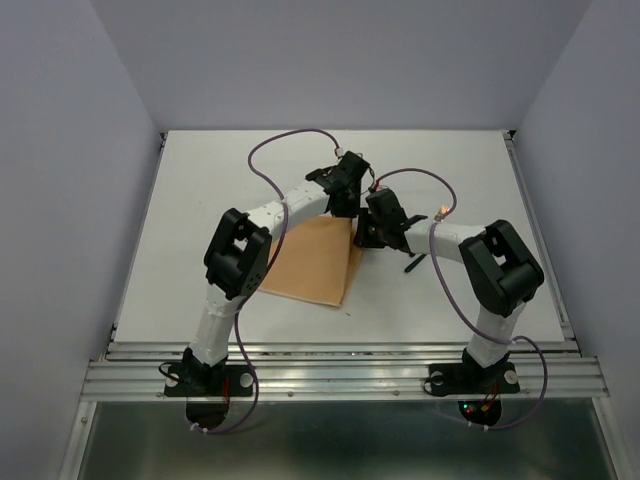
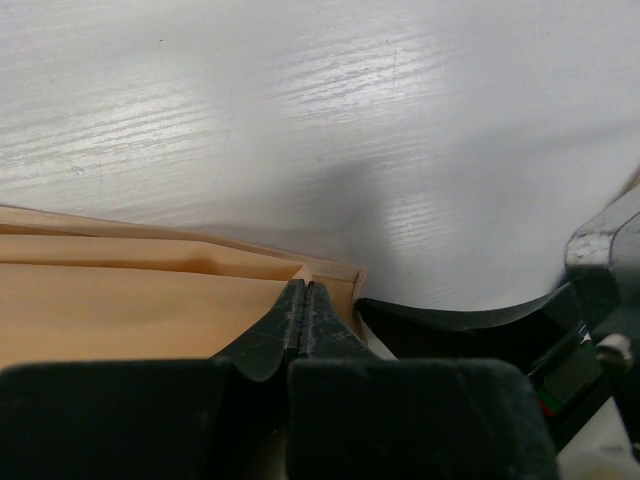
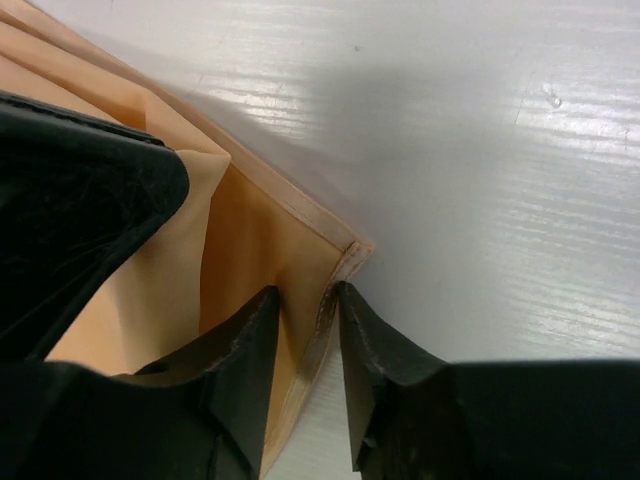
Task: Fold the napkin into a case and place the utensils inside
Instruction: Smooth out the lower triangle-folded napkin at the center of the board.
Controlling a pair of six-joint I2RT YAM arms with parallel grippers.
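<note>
Napkin (image 1: 312, 262) lies folded flat, mid-bench (image 1: 200, 190). L gripper (image 2: 304, 292): fully closed, tips at the far-right corner, prob. pinning layers in place. R gripper (image 3: 306, 300): jaws narrowly apart astride same corner's edge, not clamped; prob. positioned to regrip.

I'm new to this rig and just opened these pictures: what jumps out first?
A peach-orange napkin lies folded in the middle of the white table. At its far right corner the left fingers are pinched shut on the top layer, while the right fingers stand apart astride the corner hem.
</note>
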